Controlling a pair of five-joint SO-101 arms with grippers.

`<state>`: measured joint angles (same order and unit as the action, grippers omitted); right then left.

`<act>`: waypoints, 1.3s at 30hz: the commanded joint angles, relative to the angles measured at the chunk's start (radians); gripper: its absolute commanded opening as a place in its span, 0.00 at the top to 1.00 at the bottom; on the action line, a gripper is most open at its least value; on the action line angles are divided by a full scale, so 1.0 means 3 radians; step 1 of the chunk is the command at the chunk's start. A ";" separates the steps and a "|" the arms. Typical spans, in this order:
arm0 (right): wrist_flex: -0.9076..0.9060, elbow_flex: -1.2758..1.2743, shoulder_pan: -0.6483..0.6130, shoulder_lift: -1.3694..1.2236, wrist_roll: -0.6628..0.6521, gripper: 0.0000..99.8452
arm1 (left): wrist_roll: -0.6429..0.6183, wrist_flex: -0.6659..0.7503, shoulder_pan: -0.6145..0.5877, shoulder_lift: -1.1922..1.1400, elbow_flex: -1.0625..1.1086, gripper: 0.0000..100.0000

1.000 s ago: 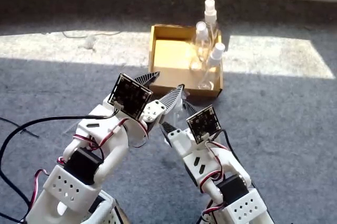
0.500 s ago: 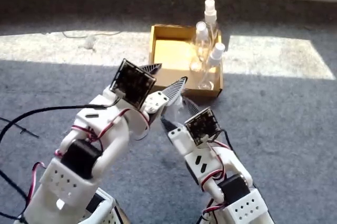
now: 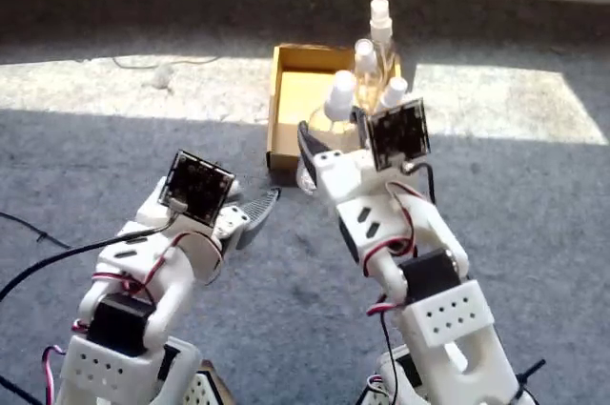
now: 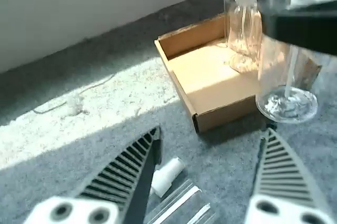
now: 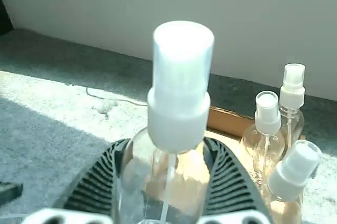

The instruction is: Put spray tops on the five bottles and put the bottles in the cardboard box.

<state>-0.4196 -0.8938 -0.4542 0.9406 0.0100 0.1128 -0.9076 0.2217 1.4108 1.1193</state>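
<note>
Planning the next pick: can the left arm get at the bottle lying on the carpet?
Likely yes. The left pincer is open, close by the lying bottle, and nothing covers it. The right pincer and its held bottle are off by the cardboard box, out of the way.

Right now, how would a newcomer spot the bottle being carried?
Find the yellow cardboard box on the grey carpet. Over it, one clear capped bottle sits in the right gripper; its three neighbours stand free.

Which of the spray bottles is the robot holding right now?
The bottle clamped upright in the right gripper, by the cardboard box; the three other capped bottles stand free, ungripped.
</note>
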 commanded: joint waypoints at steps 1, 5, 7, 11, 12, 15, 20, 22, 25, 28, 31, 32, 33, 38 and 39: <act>0.0018 0.0667 -0.0074 -0.0529 0.0235 1.00 | 0.0031 0.0205 0.0187 -0.0100 0.0228 0.70; -0.0432 0.0933 -0.0335 -0.0652 0.0230 1.00 | 0.0036 0.0225 0.0182 -0.0120 0.0233 0.70; -0.0678 0.0979 -0.0442 -0.0652 0.0230 1.00 | 0.0041 0.0297 0.0171 -0.0130 0.0258 0.70; -0.1138 0.0990 -0.0560 -0.0652 0.0225 1.00 | 0.0041 0.0568 0.0130 -0.0130 0.0407 0.70; -0.1225 0.0995 -0.0560 -0.0652 0.0225 1.00 | 0.0041 0.0604 0.0074 -0.0130 0.0427 0.70; -0.1424 0.0995 -0.0545 -0.0652 0.0220 1.00 | 0.0041 0.0675 -0.0074 -0.0130 0.0442 0.70; -0.1588 0.1020 -0.0550 -0.0652 0.0220 1.00 | 0.0036 0.0665 -0.0120 -0.0136 0.0448 0.70; -0.1588 0.1077 -0.0545 -0.0652 0.0220 1.00 | 0.0036 0.0660 -0.0120 -0.0136 0.0448 0.70; -0.1552 0.1210 -0.0534 -0.0693 0.0220 1.00 | 0.0031 0.0650 -0.0090 -0.0105 0.0448 0.70; -0.1148 0.1378 -0.0294 -0.0846 0.0220 1.00 | 0.0031 0.0563 -0.0013 -0.0095 0.0432 0.70; -0.0739 0.1573 0.0054 -0.1322 0.0220 1.00 | 0.0031 0.0527 -0.0013 -0.0095 0.0442 0.70; -0.0621 0.1741 0.0125 -0.1537 0.0169 1.00 | 0.0031 0.0527 -0.0013 -0.0095 0.0442 0.70; -0.0524 0.1915 0.0176 -0.1782 0.0097 1.00 | 0.0031 0.0522 -0.0013 -0.0095 0.0448 0.70; -0.0243 0.3000 0.0238 -0.3076 -0.0056 1.00 | 0.0026 0.0522 -0.0008 -0.0095 0.0509 0.70; -0.0253 0.3245 0.0233 -0.3312 -0.0056 1.00 | 0.0026 0.0527 -0.0008 -0.0095 0.0545 0.70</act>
<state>-0.5317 -0.1588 -0.3974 0.1289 0.0084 0.1235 -0.7495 0.2140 1.3725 1.2651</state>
